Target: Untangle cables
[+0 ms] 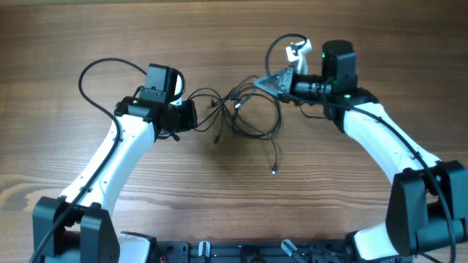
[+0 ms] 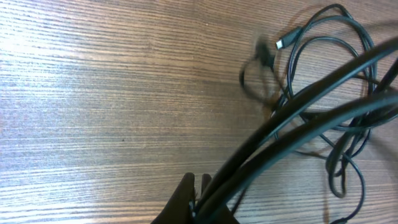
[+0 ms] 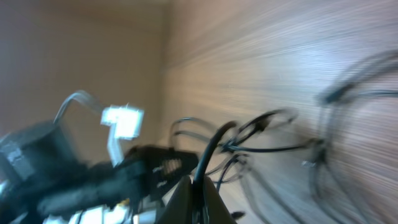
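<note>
The cables (image 1: 252, 113) lie as a loose tangle of thin black cords on the wooden table between my two arms. One strand trails toward the front and ends in a small plug (image 1: 274, 172). My left gripper (image 1: 195, 115) is at the tangle's left side. In the left wrist view this gripper (image 2: 196, 185) is shut on two black strands (image 2: 292, 109) that run up to the right, past a plug end (image 2: 283, 43). My right gripper (image 1: 256, 82) is at the tangle's upper right. In the blurred right wrist view that gripper (image 3: 198, 186) is shut on one strand (image 3: 210, 149).
Wood-grain table (image 1: 219, 44) all round. The arms' own thicker black cables loop behind the left arm (image 1: 99, 69) and above the right wrist (image 1: 281, 44). My left arm (image 3: 74, 168) shows blurred in the right wrist view. Both arm bases stand at the front corners.
</note>
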Robot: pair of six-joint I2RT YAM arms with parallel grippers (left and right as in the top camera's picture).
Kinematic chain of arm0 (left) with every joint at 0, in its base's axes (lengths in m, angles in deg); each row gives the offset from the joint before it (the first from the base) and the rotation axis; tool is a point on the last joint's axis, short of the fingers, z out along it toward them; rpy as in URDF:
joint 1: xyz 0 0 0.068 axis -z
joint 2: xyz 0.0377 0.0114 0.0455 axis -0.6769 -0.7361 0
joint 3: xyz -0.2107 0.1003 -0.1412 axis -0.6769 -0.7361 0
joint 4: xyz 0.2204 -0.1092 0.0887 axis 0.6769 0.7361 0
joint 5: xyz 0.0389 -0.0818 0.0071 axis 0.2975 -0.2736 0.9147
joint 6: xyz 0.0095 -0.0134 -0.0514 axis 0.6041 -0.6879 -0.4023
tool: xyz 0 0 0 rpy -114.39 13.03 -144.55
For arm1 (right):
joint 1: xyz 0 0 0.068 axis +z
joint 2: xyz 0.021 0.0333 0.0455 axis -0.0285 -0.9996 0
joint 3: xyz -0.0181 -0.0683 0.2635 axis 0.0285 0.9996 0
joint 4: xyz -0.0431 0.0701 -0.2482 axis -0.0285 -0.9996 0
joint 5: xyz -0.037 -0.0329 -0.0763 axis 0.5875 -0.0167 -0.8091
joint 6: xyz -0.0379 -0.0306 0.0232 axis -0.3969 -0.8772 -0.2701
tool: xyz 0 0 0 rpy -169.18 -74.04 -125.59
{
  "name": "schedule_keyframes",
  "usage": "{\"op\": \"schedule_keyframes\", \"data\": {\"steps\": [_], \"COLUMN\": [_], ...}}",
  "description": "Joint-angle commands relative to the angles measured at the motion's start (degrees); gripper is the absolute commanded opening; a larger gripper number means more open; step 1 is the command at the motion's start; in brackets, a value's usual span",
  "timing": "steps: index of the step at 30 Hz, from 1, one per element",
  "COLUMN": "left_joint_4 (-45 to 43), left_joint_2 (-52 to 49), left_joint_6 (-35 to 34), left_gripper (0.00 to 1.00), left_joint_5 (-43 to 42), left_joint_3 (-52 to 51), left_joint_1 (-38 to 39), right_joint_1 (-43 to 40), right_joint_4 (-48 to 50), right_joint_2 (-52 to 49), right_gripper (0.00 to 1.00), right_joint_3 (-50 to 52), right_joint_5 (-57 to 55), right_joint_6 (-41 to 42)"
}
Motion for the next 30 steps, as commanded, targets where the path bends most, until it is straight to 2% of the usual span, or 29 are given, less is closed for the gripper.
{"op": "schedule_keyframes", "data": {"steps": [1, 3, 6, 7, 10, 12, 14, 16, 18, 22, 26, 27, 29, 30], "left_joint_4": [0.42, 0.17, -2.62, -4.66, -11.91, -14.67, -15.89, -17.49, -19.91, -21.73, -22.4, -22.82, -22.99, -22.25], "left_joint_2": [-0.22, -0.2, -0.2, -0.2, -0.2, -0.2, -0.2, -0.2, -0.2, -0.2, -0.2, -0.2, -0.2, -0.2], "left_joint_6": [-0.15, -0.09, 0.31, 0.28, 0.61, 3.8, 5.11, 5.09, 5.03, 4.61, 4.59, 4.61, 4.63, 4.61], "left_gripper": [0.04, 0.04, 0.04, 0.04, 0.04, 0.04, 0.04, 0.04, 0.04, 0.04, 0.04, 0.04, 0.04, 0.04], "left_joint_5": [-0.15, -2.19, -9.25, -12.98, -27.89, -38.45, -46.47, -52.83, -57.4, -58.29, -59.34, -59.25, -57.68, -53.29], "left_joint_3": [0.15, 0.15, 0.17, 0.17, 0.17, 0.17, 0.17, 0.17, 0.17, 0.17, 0.17, 0.17, 0.17, 0.17], "left_joint_1": [-0.33, -0.33, -0.33, -0.33, -0.33, -0.33, -0.33, -0.33, -0.33, -0.33, -0.33, -0.33, -0.33, -0.33], "right_joint_1": [-2.82, -3.19, -3.17, -3.08, -1.7, -0.72, 0.15, 1.92, 3.96, 7.61, 10.38, 10.97, 11.74, 11.78], "right_joint_4": [-10.4, -19.12, -23.76, -24.06, -22.45, -19.98, -15.08, -10.67, -9.92, -10.05, -10.12, -10.08, -10.29, -10.25], "right_joint_2": [1.09, 1.09, 1.09, 1.09, 1.09, 1.09, 1.09, 1.09, 1.05, 1.05, 0.94, 0.94, 0.92, 0.94], "right_gripper": [0.04, 0.12, 0.3, 0.31, 0.39, 0.48, 0.52, 0.56, 0.63, 0.63, 0.42, 0.42, 0.49, 0.49], "right_joint_3": [-0.46, -0.46, -0.46, -0.46, -0.5, -0.5, -0.5, -0.5, -0.5, -0.5, -0.42, -0.31, -0.02, 0.2], "right_joint_5": [-22.23, -33.75, -36.89, -35.93, -21.05, -11.3, -5.01, -4.0, -4.0, -4.02, -11.06, -12.74, -15.85, -16.46], "right_joint_6": [-2.62, -5.86, -11.26, -13.51, -25.22, -25.68, -24.04, -17.31, -16.31, -15.98, -9.77, -8.72, -7.48, -7.28]}}
